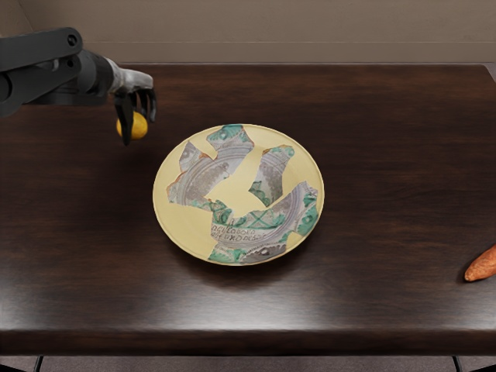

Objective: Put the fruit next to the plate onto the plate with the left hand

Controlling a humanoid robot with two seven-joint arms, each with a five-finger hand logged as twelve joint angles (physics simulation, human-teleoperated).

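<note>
The small yellow-orange fruit [139, 125] sits off the plate [180, 225], up and to the left of its rim and clear of it. The left hand [133, 105] is on the fruit from above, its dark fingers [125, 128] pointing down and closed around it, one crossing its front; whether the fruit rests on the table [372, 139] cannot be told. The plate, pale yellow with green and grey patches, holds nothing. Well right of the plate, at the table's edge, lies an orange tapered thing [482, 265].
</note>
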